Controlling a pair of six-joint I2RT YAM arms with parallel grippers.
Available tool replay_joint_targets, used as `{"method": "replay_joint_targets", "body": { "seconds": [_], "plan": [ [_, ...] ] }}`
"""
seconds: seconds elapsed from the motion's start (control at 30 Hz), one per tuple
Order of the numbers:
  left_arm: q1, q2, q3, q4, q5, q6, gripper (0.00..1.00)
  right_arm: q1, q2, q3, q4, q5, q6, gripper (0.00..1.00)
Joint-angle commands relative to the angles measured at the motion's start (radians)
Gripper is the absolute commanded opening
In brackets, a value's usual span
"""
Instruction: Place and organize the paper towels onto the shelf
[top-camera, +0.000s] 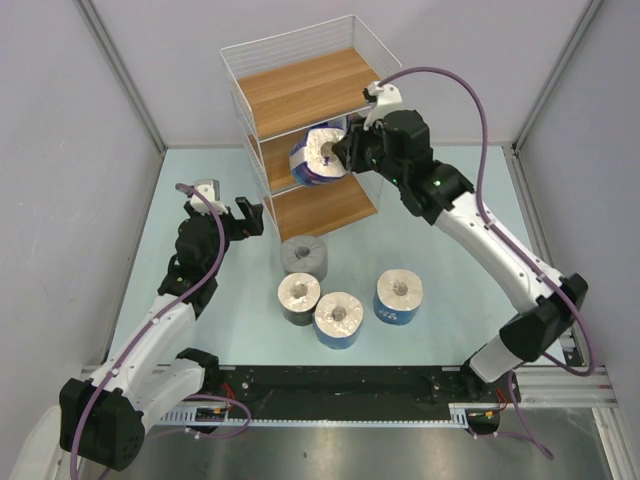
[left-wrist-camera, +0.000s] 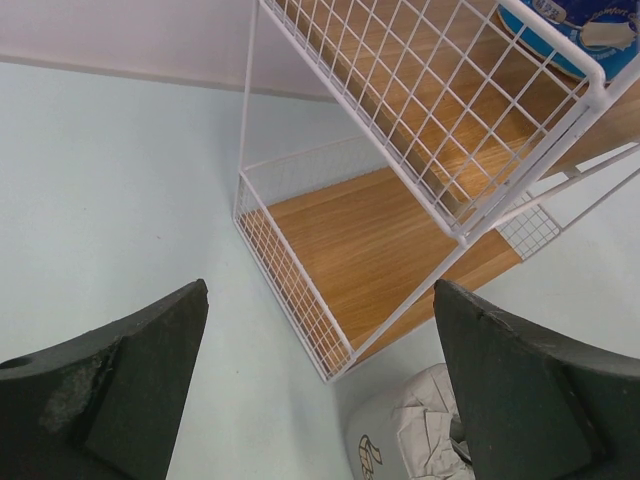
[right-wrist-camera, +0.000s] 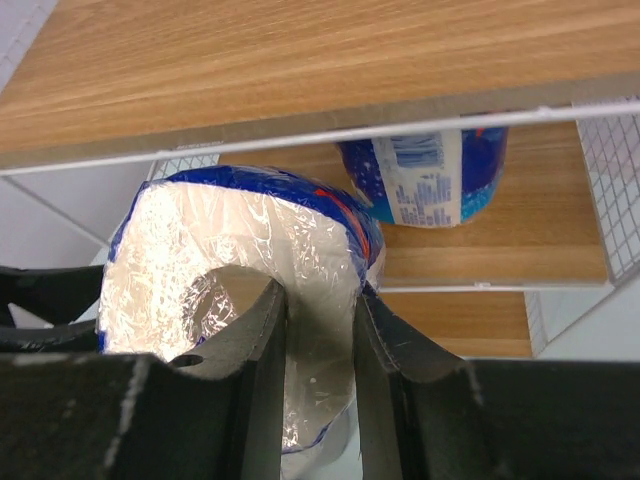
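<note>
Paper towels (top-camera: 338, 319) stand four together on the table (top-camera: 190, 180) by the left gripper (top-camera: 248, 214), its jaws spread empty, while the right gripper (top-camera: 345, 150) pinches a blue roll (top-camera: 318, 158) through its core, apparently to slide it into the shelf's (top-camera: 310, 90) middle tier.

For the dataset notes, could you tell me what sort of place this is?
Probably a robot test cell: plain grey partition walls enclose a pale table, and both arms are bolted to a black rail at its near edge.
</note>
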Motion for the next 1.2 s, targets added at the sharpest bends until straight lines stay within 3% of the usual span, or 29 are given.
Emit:
{"method": "replay_joint_targets", "body": {
  "seconds": [0.0, 0.4, 1.07, 1.13, 1.17],
  "plan": [
    [-0.001, -0.011, 0.044, 0.009, -0.007, -0.020, 1.00, 0.024, 0.065, 0.134, -0.009, 0.076, -0.031, 0.19],
    [0.006, -0.002, 0.044, 0.017, 0.009, -0.032, 1.00, 0.042, 0.162, 0.233, -0.009, 0.156, -0.045, 0.19],
    [0.010, 0.005, 0.041, 0.020, 0.022, -0.043, 1.00, 0.045, 0.294, 0.378, -0.053, 0.149, -0.042, 0.19],
    [0.010, 0.006, 0.043, 0.017, 0.024, -0.042, 1.00, 0.044, 0.296, 0.373, -0.052, 0.165, -0.043, 0.20],
    [0.009, 0.006, 0.043, 0.017, 0.024, -0.043, 1.00, 0.044, 0.299, 0.369, -0.049, 0.177, -0.045, 0.26]
  ]
}}
